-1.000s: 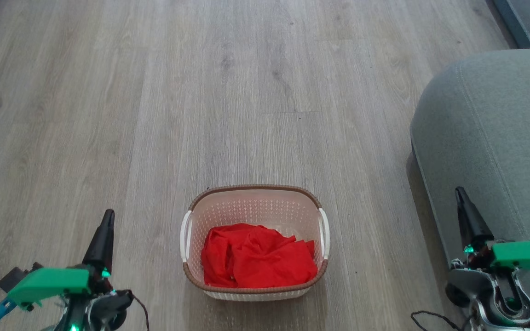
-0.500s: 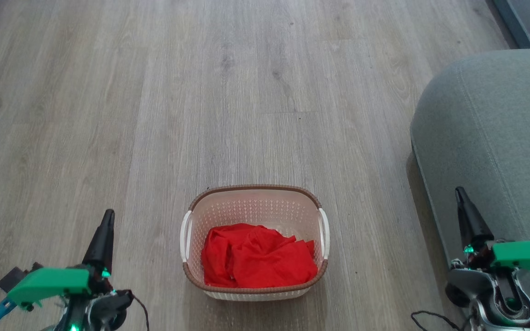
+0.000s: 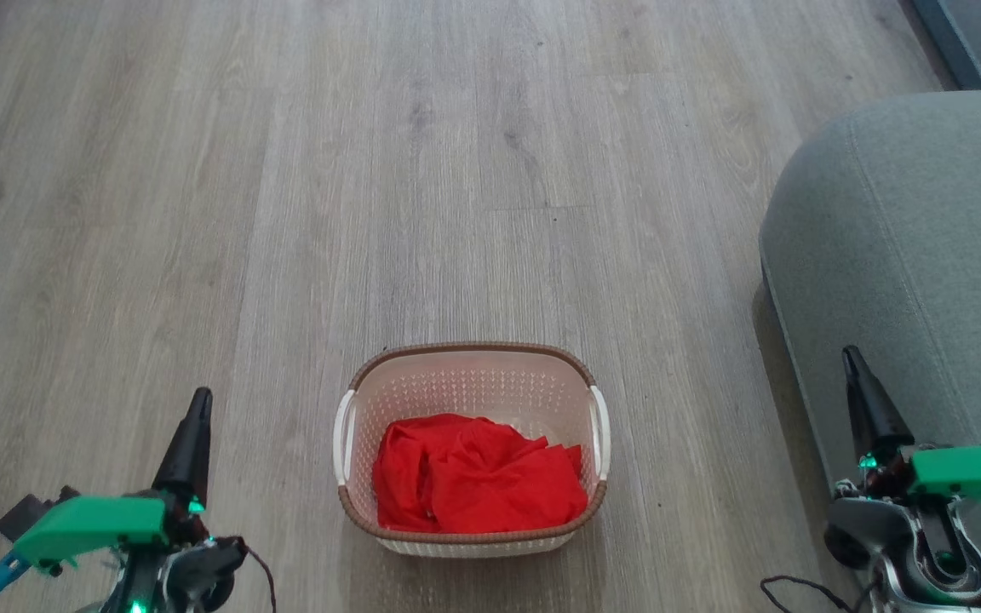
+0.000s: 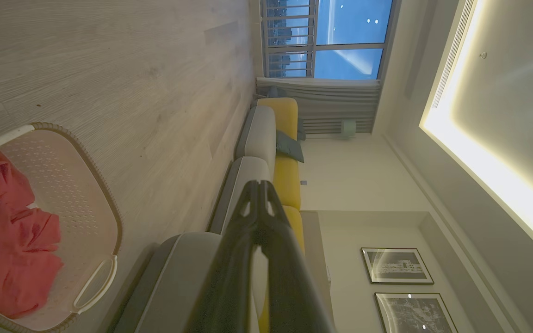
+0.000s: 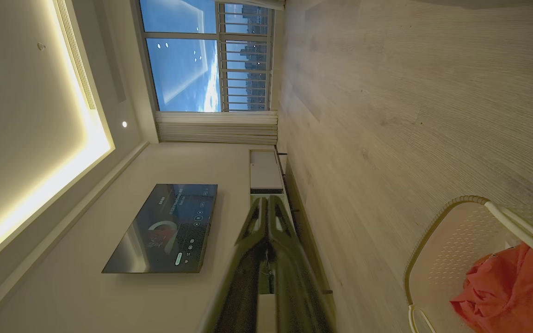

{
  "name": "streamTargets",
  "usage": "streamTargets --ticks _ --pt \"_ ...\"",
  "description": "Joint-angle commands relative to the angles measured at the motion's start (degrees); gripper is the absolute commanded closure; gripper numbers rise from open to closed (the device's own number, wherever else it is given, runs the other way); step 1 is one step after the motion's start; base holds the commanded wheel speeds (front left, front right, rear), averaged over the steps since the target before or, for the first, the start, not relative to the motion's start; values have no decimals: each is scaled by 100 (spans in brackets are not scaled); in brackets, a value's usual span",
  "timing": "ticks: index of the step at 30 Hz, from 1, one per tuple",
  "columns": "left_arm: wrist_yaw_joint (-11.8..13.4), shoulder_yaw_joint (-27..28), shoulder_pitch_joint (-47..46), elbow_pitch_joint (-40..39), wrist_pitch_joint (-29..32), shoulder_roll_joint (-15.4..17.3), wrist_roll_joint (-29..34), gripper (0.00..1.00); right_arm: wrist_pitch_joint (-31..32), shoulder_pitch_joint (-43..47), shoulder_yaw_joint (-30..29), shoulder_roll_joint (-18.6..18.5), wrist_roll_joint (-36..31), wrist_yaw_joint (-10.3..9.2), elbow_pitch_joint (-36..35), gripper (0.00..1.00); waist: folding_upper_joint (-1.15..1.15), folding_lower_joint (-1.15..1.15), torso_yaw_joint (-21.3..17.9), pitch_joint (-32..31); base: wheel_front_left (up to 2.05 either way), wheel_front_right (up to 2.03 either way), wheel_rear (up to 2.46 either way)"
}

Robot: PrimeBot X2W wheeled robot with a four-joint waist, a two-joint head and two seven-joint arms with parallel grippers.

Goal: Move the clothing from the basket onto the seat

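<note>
Okay, left hand [image 3: 200, 398] and right hand [image 3: 849, 354] closed, empty; we'd best open one, pinch clothing [image 3: 478, 472] deep, lower centre.

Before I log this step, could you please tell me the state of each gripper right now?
Left gripper: closed, holding nothing.
Right gripper: closed, holding nothing.

Bare floor [image 3: 456, 170] rings the open-topped basket [image 3: 469, 351]; seat [image 3: 908, 255] bulks rightward.
</note>
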Motion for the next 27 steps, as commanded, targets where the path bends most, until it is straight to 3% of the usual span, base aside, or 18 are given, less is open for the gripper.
streamTargets --ticks 1,27 --pt "-53 145 -274 -196 41 61 -39 100 23 -103 100 -19 35 0 -229 100 0 0 0 0 0 0 0" --pt "-53 145 -274 -196 41 61 -39 100 23 -103 100 -19 35 0 -229 100 0 0 0 0 0 0 0"
